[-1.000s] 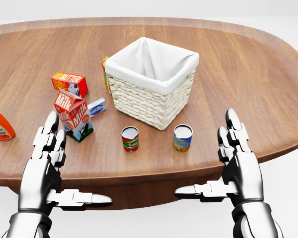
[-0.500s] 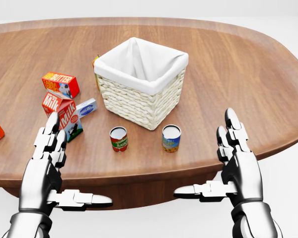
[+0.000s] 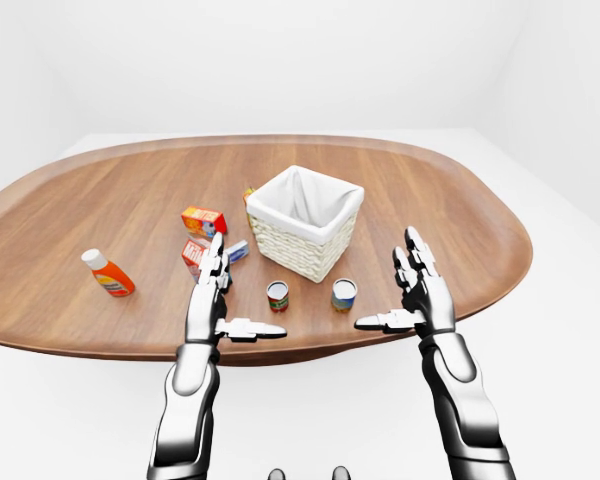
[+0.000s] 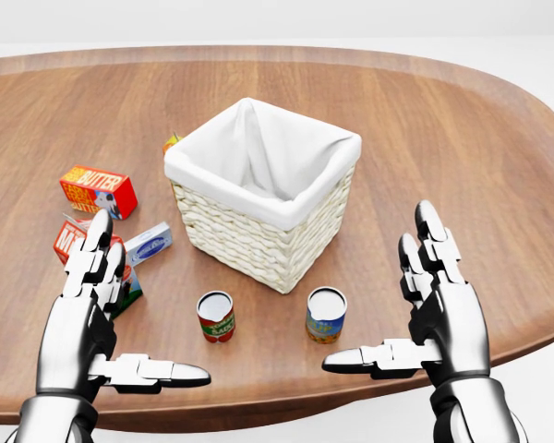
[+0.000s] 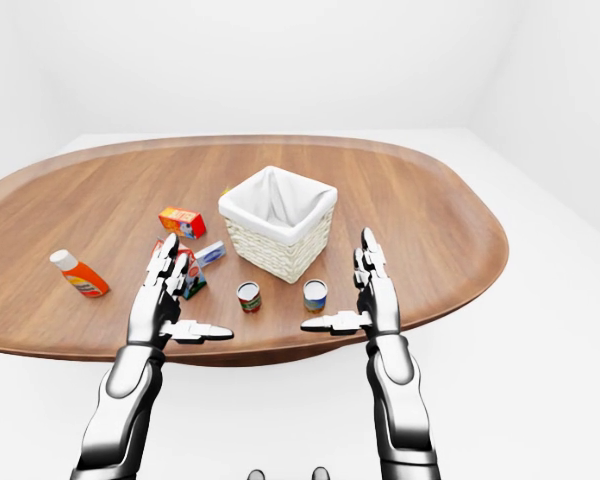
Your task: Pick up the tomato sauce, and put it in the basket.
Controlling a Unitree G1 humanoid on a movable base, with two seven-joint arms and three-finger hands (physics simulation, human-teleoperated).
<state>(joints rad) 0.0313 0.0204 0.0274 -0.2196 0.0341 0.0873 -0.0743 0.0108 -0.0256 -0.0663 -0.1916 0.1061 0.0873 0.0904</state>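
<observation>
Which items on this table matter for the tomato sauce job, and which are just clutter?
Job items:
tomato sauce can
basket
left hand and right hand, both open, holding nothing

Clutter:
second can
butter box
milk carton
orange bottle
small blue box

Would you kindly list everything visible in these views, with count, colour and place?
table: one, brown wood, fills head view
basket: one, white-lined wicker, centre
tomato sauce can: one, red-green label, below basket
second can: one, blue-yellow label, right of it
butter box: one, orange-red, left
milk carton: one, red-white, behind left fingers
small blue-white box: one, beside carton
bottle: one, orange, far left
left robot hand: silver, open
right robot hand: silver, open
</observation>
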